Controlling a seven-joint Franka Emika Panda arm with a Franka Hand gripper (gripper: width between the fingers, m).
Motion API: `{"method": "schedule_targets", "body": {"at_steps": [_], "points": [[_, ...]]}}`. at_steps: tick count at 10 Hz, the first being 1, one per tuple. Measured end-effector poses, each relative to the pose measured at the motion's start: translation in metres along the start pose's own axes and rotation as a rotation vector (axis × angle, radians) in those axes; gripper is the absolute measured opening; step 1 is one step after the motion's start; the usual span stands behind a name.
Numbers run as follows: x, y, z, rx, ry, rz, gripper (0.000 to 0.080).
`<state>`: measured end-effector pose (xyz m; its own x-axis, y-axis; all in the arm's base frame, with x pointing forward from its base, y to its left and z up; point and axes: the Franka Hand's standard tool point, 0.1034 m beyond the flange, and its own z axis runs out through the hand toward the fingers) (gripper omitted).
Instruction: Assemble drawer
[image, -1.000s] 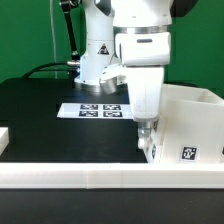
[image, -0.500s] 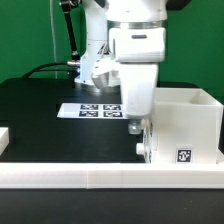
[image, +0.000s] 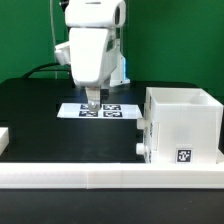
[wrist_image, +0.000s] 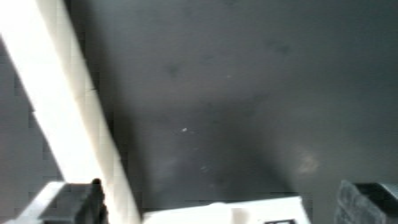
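Hovering over the black tabletop (image: 40, 115), the gripper (image: 93, 104) hangs well above it, nearer the front than the marker board (image: 98, 110), on the exterior view's left of centre; it touches nothing. Wrist view: both dark fingertips (wrist_image: 64, 203) stand wide apart at opposite sides of the picture, nothing between them, so the gripper is released and empty.

Drawer case (image: 181, 125): large hollow white box, open top, sitting upright on the tabletop at the exterior view's right, near side. Black-and-white square tag on its near face, low down. Its near edge lies close behind the long low white rail (image: 100, 180), which runs across the whole front of the scene. Whether case and rail touch cannot be told. Case is well apart from the gripper, off to the exterior view's right of it.

Small white piece (image: 4, 137) at the exterior view's far left edge, on the tabletop just behind the rail; mostly cut off, too little shown to name it.

Marker board lies flat, mid-tabletop, to the left of the case and farther back, several square tags on it. Wrist view shows a white corner of the case with a tag (wrist_image: 231, 213) between the fingertips, below them, plus a white strip (wrist_image: 71, 110) running slantwise across the dark surface; what that strip is cannot be told

Green wall behind the scene; dark cables trail at the far left
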<state>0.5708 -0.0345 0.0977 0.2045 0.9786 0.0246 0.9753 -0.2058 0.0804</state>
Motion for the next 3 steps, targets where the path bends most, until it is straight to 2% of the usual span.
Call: {"method": "schedule_targets", "body": {"at_steps": [1, 3], "points": [[-0.0009, -0.0022, 0.0024, 0.016, -0.003, -0.004, 0.0649], [-0.0008, -0.0011, 0.0028, 0.015, -0.003, -0.003, 0.0649]]}}
